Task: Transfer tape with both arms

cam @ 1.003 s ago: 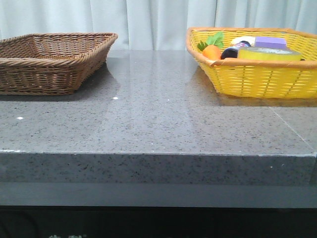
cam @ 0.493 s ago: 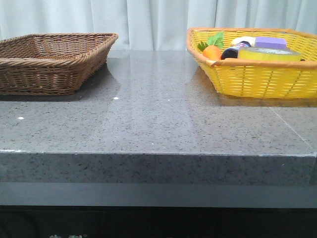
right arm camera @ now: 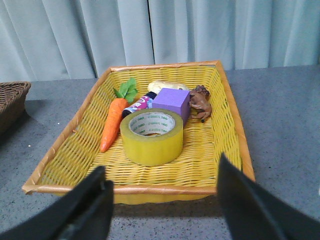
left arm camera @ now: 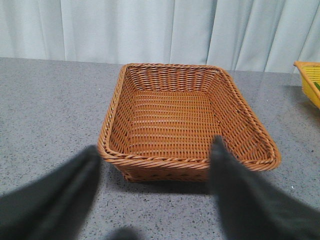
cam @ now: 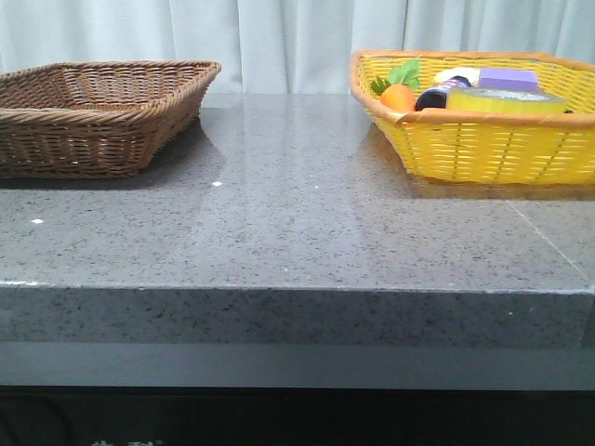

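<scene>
The tape (right arm camera: 152, 137) is a fat yellow roll with a white core printed in green, lying flat in the yellow basket (right arm camera: 75, 157). From the front only its top edge (cam: 507, 100) shows above the basket (cam: 483, 149) rim. My right gripper (right arm camera: 161, 175) is open, short of the basket's near rim, with nothing between its fingers. My left gripper (left arm camera: 152, 150) is open too, just in front of the empty brown wicker basket (left arm camera: 120, 102). Neither arm shows in the front view.
In the yellow basket a toy carrot (right arm camera: 112, 122), a purple box (right arm camera: 171, 103), a brown toy horse (right arm camera: 200, 102) and a small bottle (right arm camera: 137, 106) crowd behind the tape. The brown basket (cam: 93, 116) sits at the table's far left. A curtain hangs behind.
</scene>
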`<state>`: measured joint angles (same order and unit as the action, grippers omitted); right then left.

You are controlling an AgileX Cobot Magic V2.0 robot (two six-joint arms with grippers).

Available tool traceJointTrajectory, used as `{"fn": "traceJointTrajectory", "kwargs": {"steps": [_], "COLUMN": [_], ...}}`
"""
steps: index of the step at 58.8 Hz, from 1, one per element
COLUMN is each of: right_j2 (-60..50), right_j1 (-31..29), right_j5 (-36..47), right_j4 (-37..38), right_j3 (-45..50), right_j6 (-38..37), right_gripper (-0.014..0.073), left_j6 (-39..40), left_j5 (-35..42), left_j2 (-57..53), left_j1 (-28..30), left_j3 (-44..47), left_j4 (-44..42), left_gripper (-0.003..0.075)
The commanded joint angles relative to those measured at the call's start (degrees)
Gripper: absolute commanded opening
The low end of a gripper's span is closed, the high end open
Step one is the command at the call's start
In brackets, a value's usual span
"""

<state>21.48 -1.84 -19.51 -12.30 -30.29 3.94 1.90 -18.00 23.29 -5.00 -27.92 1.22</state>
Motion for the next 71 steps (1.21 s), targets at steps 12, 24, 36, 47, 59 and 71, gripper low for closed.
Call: {"fn": "traceJointTrajectory", "kwargs": {"steps": [12,24,36,47,59,71], "right_j2": [3.16,18.44,37.22,53.2,66.11,74.68], "right_j1": [-0.27,-0.27,-0.88,-2.11,-2.17,-2.17], "right_j5": [7.65,5.72,-0.83,-7.79,-11.09,-12.78], "right_j4": [-0.32,-0.32,-0.32,-0.09,0.04,0.11], "right_j3": [-2.43,-9.93,-23.83,-38.75,-51.72,-58.5], "right_j6": [0.19,0.19,-0.94,-3.07,-3.5,-3.5], "right_gripper": [0.0633,0.0633,0.0633,0.0633,0.0633,0.0633], "left_j6": [0.61,0.61,0.61,0.61,0.61,0.61], "left_j5": [4.62,4.62,4.62,4.62,4.62,4.62], "left_j2": [0.64,0.64,0.64,0.64,0.64,0.64], "left_j1": [0.05,0.05,0.05,0.05,0.05,0.05], "left_j3": [-2.26,-2.26,-2.26,-2.26,-2.26,-2.26], "left_j4": [0.05,0.05,0.05,0.05,0.05,0.05], "left_gripper": [0.0638,0.0586,0.0561,0.0561,0.0561,0.0561]}}
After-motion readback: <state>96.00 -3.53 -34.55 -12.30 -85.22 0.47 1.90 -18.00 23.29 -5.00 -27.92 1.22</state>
